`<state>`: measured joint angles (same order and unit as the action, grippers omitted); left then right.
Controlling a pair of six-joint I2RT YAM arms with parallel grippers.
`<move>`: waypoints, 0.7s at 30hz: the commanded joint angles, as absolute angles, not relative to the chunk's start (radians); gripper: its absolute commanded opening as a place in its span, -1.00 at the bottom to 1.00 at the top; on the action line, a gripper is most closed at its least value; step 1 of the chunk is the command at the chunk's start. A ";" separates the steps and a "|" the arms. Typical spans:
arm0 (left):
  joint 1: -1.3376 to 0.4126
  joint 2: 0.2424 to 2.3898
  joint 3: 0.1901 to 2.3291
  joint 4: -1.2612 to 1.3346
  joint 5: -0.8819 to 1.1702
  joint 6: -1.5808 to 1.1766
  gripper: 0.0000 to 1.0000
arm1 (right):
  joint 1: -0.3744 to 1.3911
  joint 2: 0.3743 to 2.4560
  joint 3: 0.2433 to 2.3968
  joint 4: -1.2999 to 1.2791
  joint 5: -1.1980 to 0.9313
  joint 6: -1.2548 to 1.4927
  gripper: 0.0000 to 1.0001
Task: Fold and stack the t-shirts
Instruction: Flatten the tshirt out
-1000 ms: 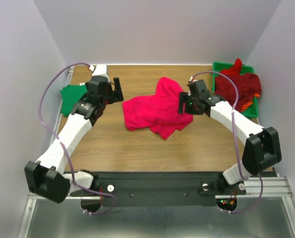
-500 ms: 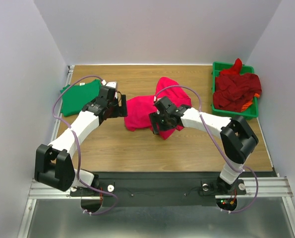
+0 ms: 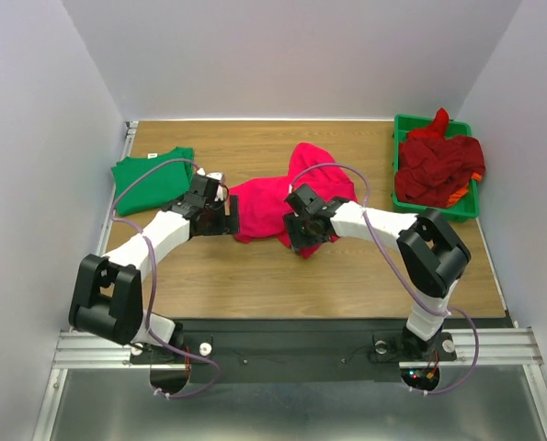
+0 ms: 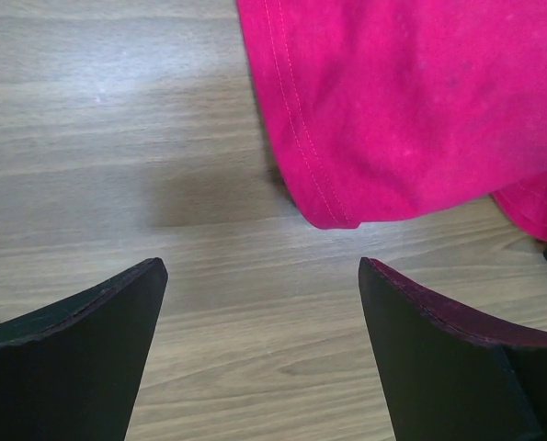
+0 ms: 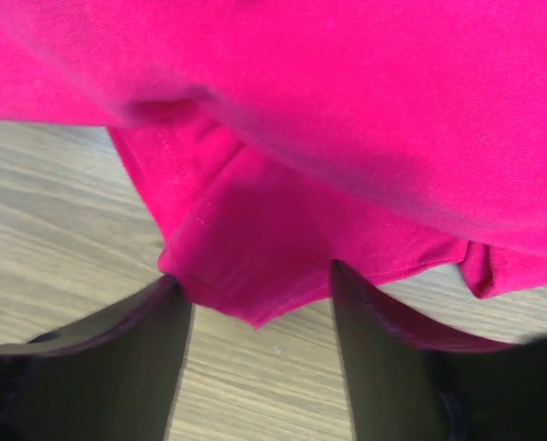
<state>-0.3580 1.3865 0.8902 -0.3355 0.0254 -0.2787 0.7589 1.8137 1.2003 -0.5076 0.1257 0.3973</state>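
A bright pink-red t-shirt [image 3: 271, 204] lies crumpled in the middle of the wooden table. My left gripper [image 3: 231, 218] is open at its left hem; in the left wrist view the shirt's corner [image 4: 393, 119] lies just ahead of the open, empty gripper [image 4: 264, 276]. My right gripper [image 3: 296, 234] is open at the shirt's near edge; in the right wrist view a fold of the shirt [image 5: 255, 266] hangs between the fingers [image 5: 117, 349], which are apart. A green t-shirt [image 3: 149, 179] lies folded at the far left. Dark red and orange shirts [image 3: 436, 167] are piled at the far right.
A green plastic tray [image 3: 466, 207] at the far right holds the pile of dark red and orange shirts. Bare wood [image 3: 255, 276] lies between the pink shirt and the near edge. Grey walls close in the table on three sides.
Both arms have swung inward and down to the pink shirt. The left gripper moved from the green shirt to the pink shirt's left hem. The right gripper moved to its near edge.
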 commanded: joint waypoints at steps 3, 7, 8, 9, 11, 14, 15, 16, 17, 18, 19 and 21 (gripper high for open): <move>-0.357 1.445 0.859 -0.241 0.057 -0.276 0.82 | 0.759 1.842 1.210 -0.480 0.173 0.434 0.18; -0.359 1.514 0.864 -0.200 0.092 -0.264 0.75 | 0.759 1.856 1.229 -0.479 0.169 0.428 0.10; -0.360 1.522 0.865 -0.190 0.095 -0.262 0.75 | 0.761 1.858 1.229 -0.479 0.169 0.428 0.08; -0.360 1.529 0.870 -0.184 0.098 -0.261 0.75 | 0.759 1.859 1.230 -0.479 0.164 0.428 0.07; -0.360 1.557 0.876 -0.176 0.101 -0.256 0.73 | 0.759 1.868 1.233 -0.479 0.152 0.426 0.03; -0.362 1.594 0.881 -0.169 0.123 -0.250 0.64 | 0.759 1.879 1.239 -0.480 0.149 0.423 -0.01; -0.362 1.600 0.885 -0.167 0.138 -0.244 0.58 | 0.759 1.882 1.244 -0.480 0.149 0.423 -0.03; -0.362 1.606 0.887 -0.164 0.146 -0.241 0.56 | 0.759 1.881 1.246 -0.480 0.152 0.420 -0.04; -0.362 1.617 0.891 -0.163 0.158 -0.238 0.52 | 0.761 1.884 1.249 -0.479 0.156 0.420 -0.05; -0.362 1.618 0.893 -0.161 0.164 -0.233 0.50 | 0.759 1.884 1.253 -0.480 0.155 0.419 -0.06; -0.362 1.623 0.893 -0.158 0.170 -0.229 0.47 | 0.759 1.888 1.261 -0.479 0.158 0.416 -0.07; -0.362 1.624 0.894 -0.153 0.178 -0.222 0.41 | 0.759 1.894 1.269 -0.480 0.156 0.416 -0.09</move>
